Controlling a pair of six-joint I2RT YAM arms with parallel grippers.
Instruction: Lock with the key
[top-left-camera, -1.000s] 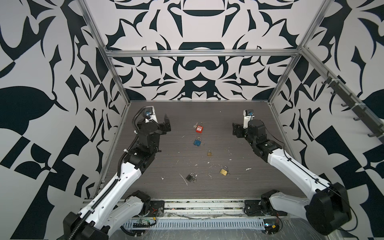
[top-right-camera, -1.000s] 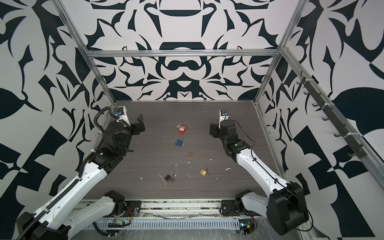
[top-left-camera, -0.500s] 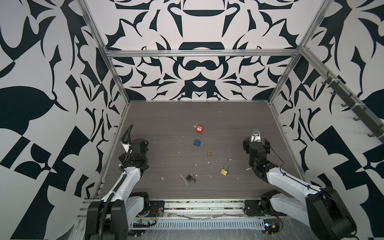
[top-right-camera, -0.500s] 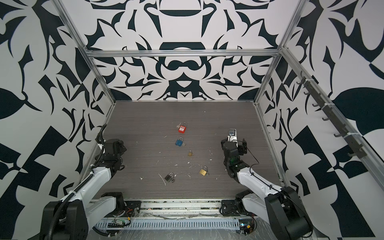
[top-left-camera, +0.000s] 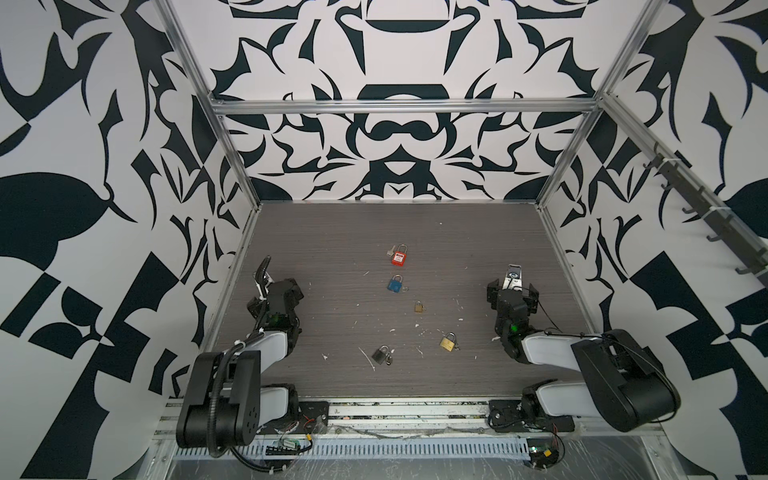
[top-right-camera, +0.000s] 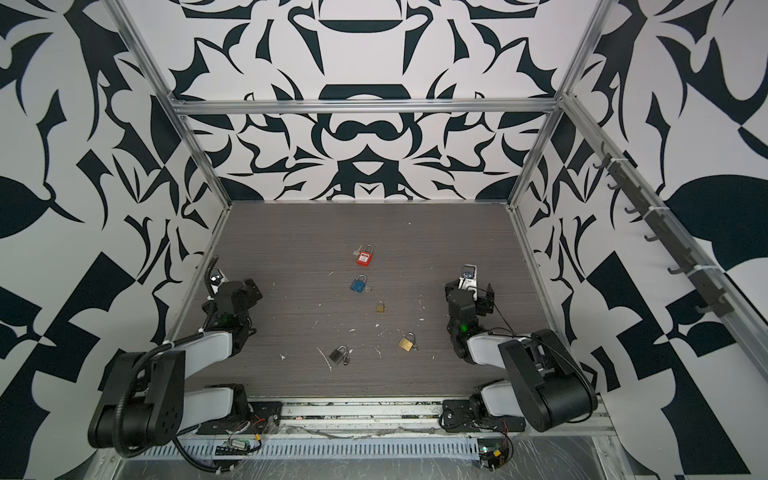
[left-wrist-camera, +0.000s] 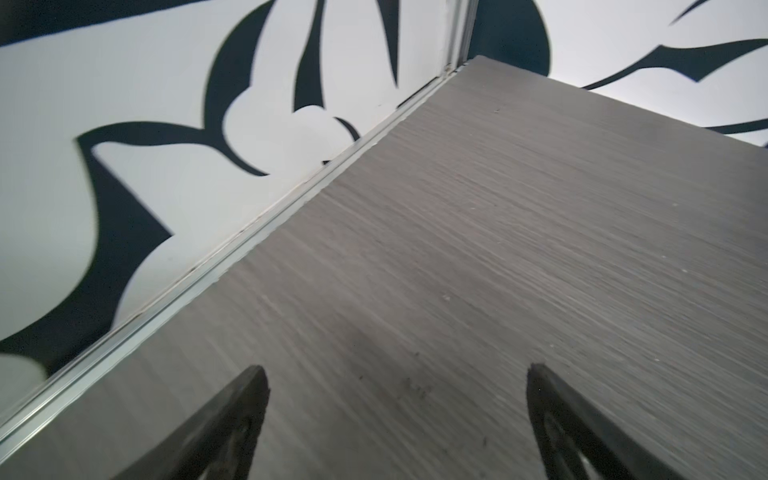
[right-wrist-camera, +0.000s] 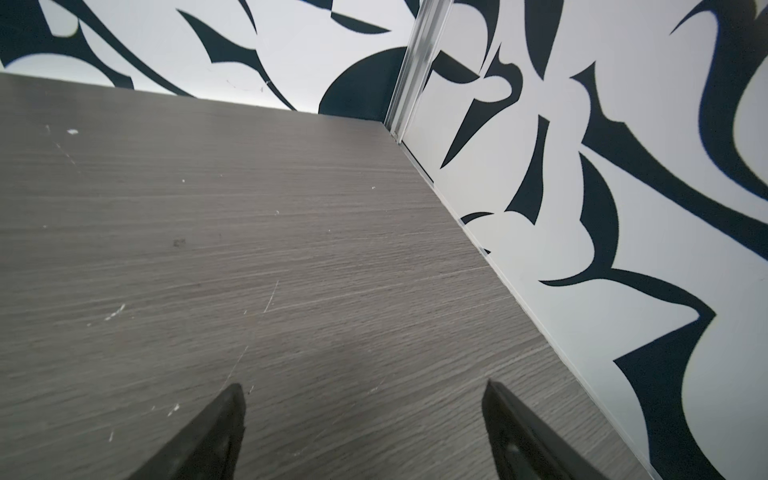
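**mik:** Where are the locks vs the claws? I see none in either wrist view.

**jo:** Yeah, both wrist views show only bare tabletop (top-left-camera: 332, 232). The left claw (left-wrist-camera: 395, 369) sits by the left edge and the right claw (right-wrist-camera: 363, 384) by the right edge. Both are spread wide with nothing between the jaws, and each is aimed toward its own far corner. The 5 locks lie in a loose string down the middle, between the 2 claws. The red lock (top-left-camera: 399, 259) is farthest back, then the blue lock (top-left-camera: 395, 284), small brass lock (top-left-camera: 419, 307) and brass lock (top-left-camera: 447, 341). The grey lock (top-left-camera: 380, 354) is closest to the near edge.

**mik:** Which claw is nearer?

**jo:** My guess is the right claw for the brass lock and small brass lock. They lie inward of it, a bit toward the near edge. The grey lock looks more like the left claw's. Red and blue are about midway. Either claw has to swing inward first, since it points away from them.

**mik:** Keys?

**jo:** A silver key (top-left-camera: 390, 250) lies just beside the red lock, on its left-edge side. The specks by the other locks are too tiny to call. Each lock lies roughly lengthwise, near edge to far edge, with grey a bit tilted.
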